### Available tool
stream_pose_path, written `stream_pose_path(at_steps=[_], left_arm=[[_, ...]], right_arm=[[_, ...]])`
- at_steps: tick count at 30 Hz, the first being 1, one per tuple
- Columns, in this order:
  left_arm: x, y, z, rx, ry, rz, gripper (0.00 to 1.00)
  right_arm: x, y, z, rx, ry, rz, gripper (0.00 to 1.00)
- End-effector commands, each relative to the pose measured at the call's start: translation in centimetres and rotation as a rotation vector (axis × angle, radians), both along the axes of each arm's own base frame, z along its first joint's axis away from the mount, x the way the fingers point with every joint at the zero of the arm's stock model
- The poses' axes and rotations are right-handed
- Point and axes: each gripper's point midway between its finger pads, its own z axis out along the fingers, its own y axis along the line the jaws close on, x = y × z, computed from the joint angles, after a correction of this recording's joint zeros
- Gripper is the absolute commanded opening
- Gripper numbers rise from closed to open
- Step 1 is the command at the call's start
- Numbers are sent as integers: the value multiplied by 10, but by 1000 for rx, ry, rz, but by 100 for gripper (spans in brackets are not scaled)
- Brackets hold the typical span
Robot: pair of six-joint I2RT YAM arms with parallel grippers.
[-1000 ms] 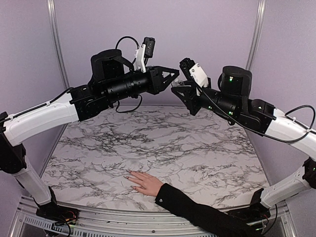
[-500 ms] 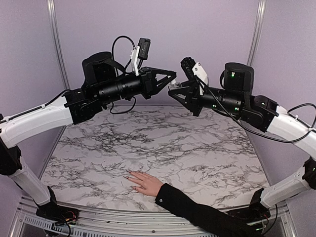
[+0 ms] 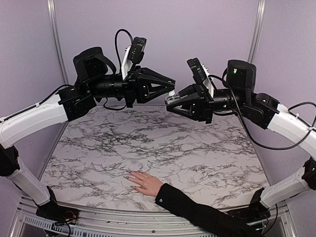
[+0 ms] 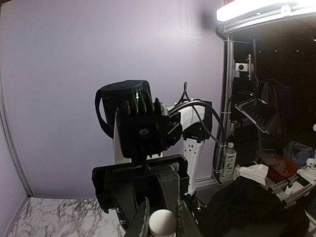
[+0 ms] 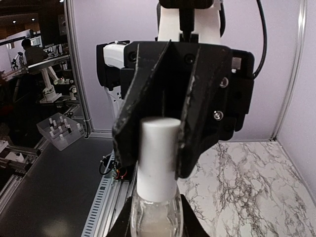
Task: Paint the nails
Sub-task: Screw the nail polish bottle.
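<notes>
Over table | left jaws clamp cap | right wrist shows right jaws gripping bottle

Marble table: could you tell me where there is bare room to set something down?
The table is bare left of and behind the hand; the sleeve crosses the near right edge. Overhead, left gripper and right gripper crowd the bottle.

white arm links, black joints, looped cables
</notes>
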Motion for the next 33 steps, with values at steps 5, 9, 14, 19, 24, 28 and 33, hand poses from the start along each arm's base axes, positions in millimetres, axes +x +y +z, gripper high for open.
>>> stream_pose_path(at_steps=[5, 9, 14, 19, 24, 28, 33], left_arm=[[-8, 1, -50, 192, 108, -87, 23], [10, 17, -18, 85, 88, 39, 42], [36, 45, 14, -12, 63, 272, 54], [59, 60, 29, -60, 92, 457, 55], [73, 46, 35, -86, 153, 590, 54], [83, 33, 39, -105, 189, 656, 59], [93, 13, 38, -114, 240, 674, 58]], right_arm=[[-52, -24, 96, 275, -262, 185, 0], [-42, -20, 78, 234, -266, 136, 0], [-10, -13, 50, 134, -237, -33, 0], [64, -22, 41, 54, -226, -463, 0], [105, -37, 29, -1, -260, -735, 0], [113, -36, 21, -43, -277, -812, 0], [113, -32, 15, -68, -288, -829, 0]])
